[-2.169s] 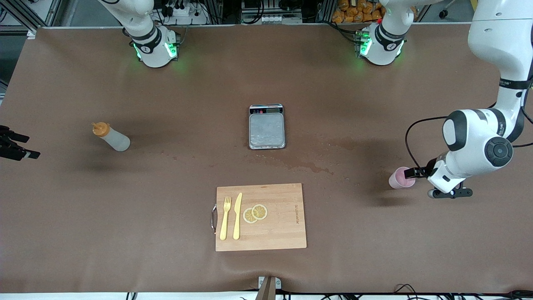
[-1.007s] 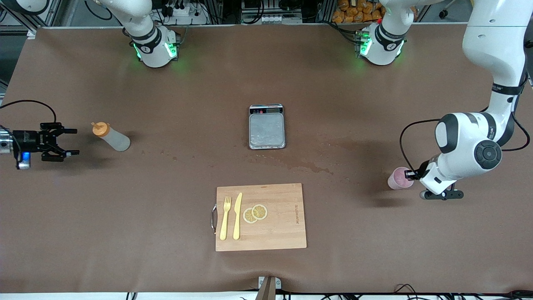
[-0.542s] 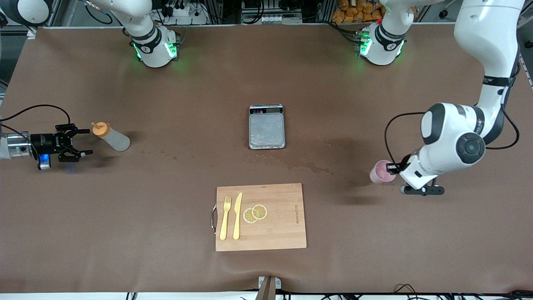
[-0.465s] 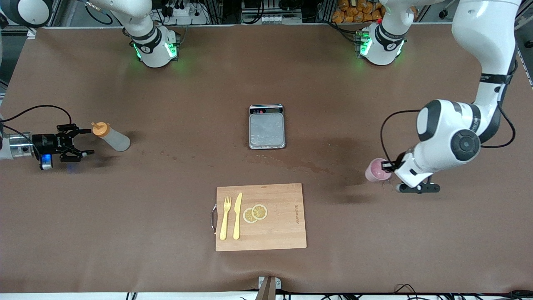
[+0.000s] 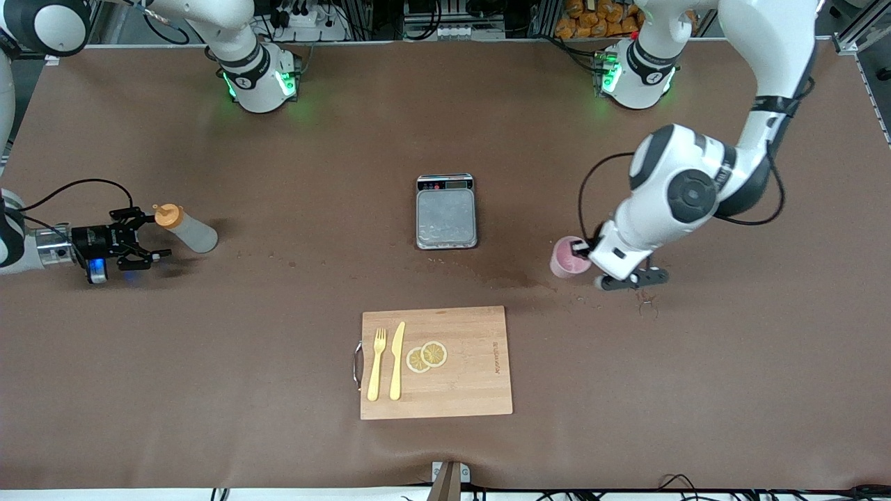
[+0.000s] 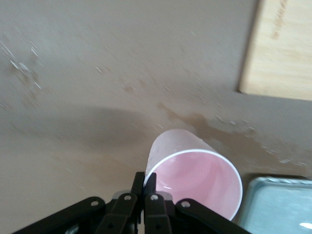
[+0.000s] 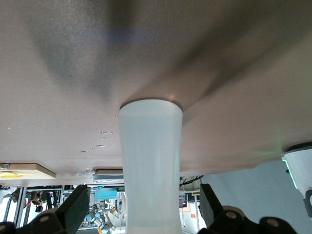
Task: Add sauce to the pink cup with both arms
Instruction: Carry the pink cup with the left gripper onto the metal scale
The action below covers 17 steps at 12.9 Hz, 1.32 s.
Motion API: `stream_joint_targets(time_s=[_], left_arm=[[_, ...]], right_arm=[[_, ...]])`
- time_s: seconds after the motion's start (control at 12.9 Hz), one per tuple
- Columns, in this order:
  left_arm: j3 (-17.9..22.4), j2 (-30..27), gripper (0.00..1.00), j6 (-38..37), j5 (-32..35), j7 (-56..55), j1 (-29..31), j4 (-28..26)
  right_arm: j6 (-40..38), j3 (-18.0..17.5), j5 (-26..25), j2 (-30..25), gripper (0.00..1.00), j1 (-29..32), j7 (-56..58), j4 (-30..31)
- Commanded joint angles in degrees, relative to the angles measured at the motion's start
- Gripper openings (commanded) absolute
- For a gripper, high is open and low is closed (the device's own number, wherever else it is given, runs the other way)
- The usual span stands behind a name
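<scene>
The sauce bottle [image 5: 189,231], translucent with an orange cap, stands near the right arm's end of the table. My right gripper [image 5: 154,235] is open and level with its body, with one finger on each side and not closed on it. In the right wrist view the bottle [image 7: 151,165] rises between the spread fingers of the gripper [image 7: 146,209]. My left gripper [image 5: 583,252] is shut on the rim of the pink cup [image 5: 567,257]. It holds the cup about upright over the table beside the scale. In the left wrist view the fingers [image 6: 145,178] pinch the wall of the empty cup [image 6: 195,180].
A metal kitchen scale [image 5: 446,212] sits mid-table and also shows in the left wrist view [image 6: 278,207]. A wooden cutting board [image 5: 473,376] nearer the camera carries a fork [image 5: 376,363], a knife [image 5: 397,360] and lemon slices [image 5: 427,356]. A wet stain [image 5: 501,275] marks the cloth near the scale.
My left arm has carried the pink cup from its end of the table toward the scale. My right gripper has come in from the table's edge up to the sauce bottle.
</scene>
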<state>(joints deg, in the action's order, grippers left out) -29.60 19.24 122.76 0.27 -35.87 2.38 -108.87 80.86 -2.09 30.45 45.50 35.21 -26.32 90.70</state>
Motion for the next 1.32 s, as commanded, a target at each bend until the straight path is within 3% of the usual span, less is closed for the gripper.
stream_joint_targets(time_s=[0.0,0.39,0.54,0.62,0.85,1.01,1.24], left_arm=[[-2.9,-1.4,0.0,2.5,-0.3,-11.9,-3.7,-2.1],[-2.9,-0.6,0.0,3.6,0.3,-27.5,-14.7,-2.0],[-3.0,1.1,0.0,6.8,2.4,-33.9,-16.4,-2.1],[-3.0,2.0,0.0,8.7,2.5,-36.1,-17.9,-2.1],[-2.7,5.2,0.0,14.1,6.3,-42.1,-20.4,-2.0],[-2.8,6.7,0.0,14.3,11.1,-46.3,-21.4,-1.8],[-2.8,8.0,0.0,16.8,11.9,-49.7,-22.1,-1.9]], right_arm=[[-1.0,-0.5,1.2,1.3,1.0,0.4,-0.1,-0.3],[-1.7,-0.7,1.4,2.5,1.0,-0.6,2.8,1.1],[-1.8,-0.6,1.4,2.5,1.0,-1.1,2.9,1.3],[-1.8,-0.6,1.4,2.5,0.94,-1.1,2.9,1.3],[-1.8,-0.6,1.4,2.5,0.55,-1.0,4.6,1.4],[-2.2,-0.6,1.3,2.4,0.49,-1.0,4.6,1.3],[-3.4,-0.6,1.3,2.1,0.41,-0.8,4.1,0.5]])
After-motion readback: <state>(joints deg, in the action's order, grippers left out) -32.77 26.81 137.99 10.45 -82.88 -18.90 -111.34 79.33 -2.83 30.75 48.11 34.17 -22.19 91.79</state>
